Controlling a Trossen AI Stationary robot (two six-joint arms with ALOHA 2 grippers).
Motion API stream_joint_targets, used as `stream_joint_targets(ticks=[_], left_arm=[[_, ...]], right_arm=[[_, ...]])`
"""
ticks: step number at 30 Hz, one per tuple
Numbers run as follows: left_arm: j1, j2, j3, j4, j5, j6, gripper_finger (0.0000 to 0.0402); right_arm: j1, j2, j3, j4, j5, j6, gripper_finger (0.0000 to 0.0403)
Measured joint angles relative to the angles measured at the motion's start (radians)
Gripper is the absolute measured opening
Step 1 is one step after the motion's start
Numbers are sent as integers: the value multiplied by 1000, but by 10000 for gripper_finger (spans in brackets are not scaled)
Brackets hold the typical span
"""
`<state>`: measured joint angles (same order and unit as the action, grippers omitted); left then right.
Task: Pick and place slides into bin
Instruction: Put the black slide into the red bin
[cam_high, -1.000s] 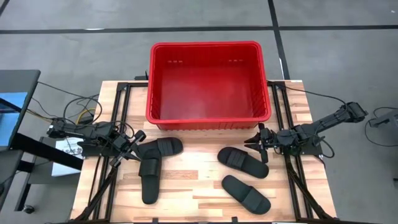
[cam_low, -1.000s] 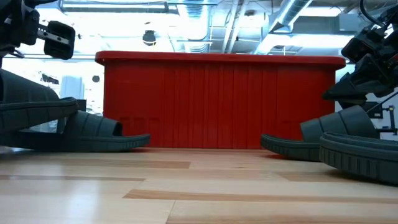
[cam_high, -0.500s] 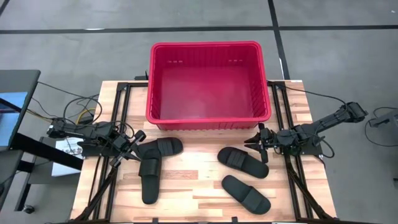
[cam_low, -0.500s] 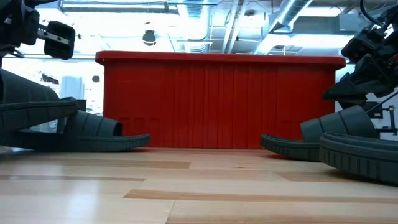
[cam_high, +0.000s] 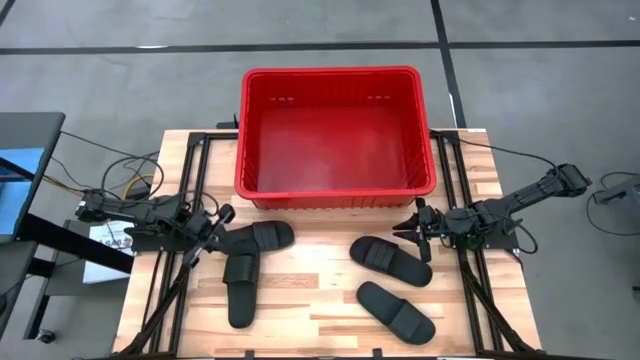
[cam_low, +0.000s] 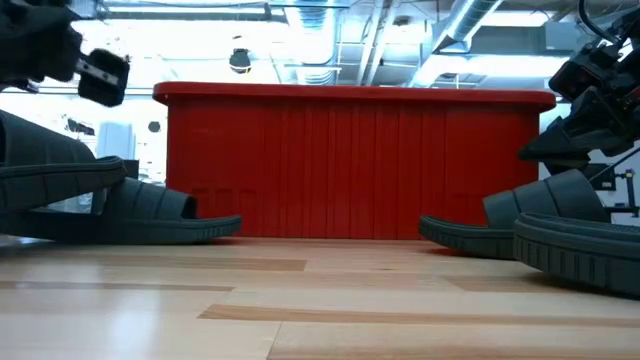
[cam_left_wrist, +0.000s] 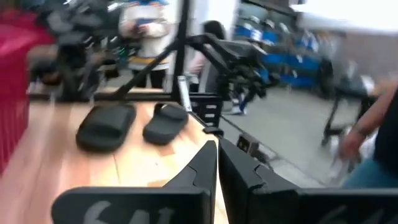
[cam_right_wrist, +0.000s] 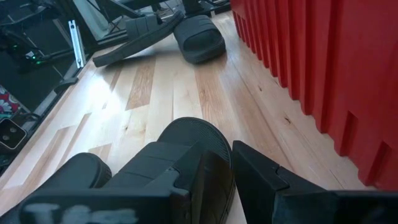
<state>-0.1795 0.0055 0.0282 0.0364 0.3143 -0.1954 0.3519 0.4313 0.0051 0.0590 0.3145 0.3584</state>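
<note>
Four black slides lie on the wooden table in front of the red bin (cam_high: 338, 190). On the left, one slide (cam_high: 240, 287) rests its far end on another slide (cam_high: 264, 238). On the right lie two slides (cam_high: 390, 260) (cam_high: 397, 311), apart from each other. My left gripper (cam_high: 222, 217) (cam_left_wrist: 217, 146) hangs shut and level above the table's left side, just left of the left pair. My right gripper (cam_high: 413, 226) (cam_right_wrist: 231, 152) is open by a narrow gap, tipped down by the right slide (cam_right_wrist: 186, 140) nearer the bin, with nothing between its fingers.
The bin's ribbed near wall (cam_low: 360, 165) stands close behind the slides and beside my right gripper (cam_right_wrist: 311, 56). Black frame rails (cam_high: 190, 200) run along both table sides. Bare wood lies between the two pairs. People stand in the room beyond the table (cam_left_wrist: 146, 25).
My left gripper has rolled about its own pointing line and swung slightly, staying in place and shut. The slides and my right gripper have kept still.
</note>
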Motion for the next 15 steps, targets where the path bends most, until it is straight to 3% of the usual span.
stream_joint_targets(ticks=[5, 15], left_arm=[[0, 0, 0, -3, -69, -304, 6], [0, 0, 0, 5, -420, -397, 6]], right_arm=[[0, 0, 0, 0, 0, 0, 76], [0, 0, 0, 0, 0, 0, 76]])
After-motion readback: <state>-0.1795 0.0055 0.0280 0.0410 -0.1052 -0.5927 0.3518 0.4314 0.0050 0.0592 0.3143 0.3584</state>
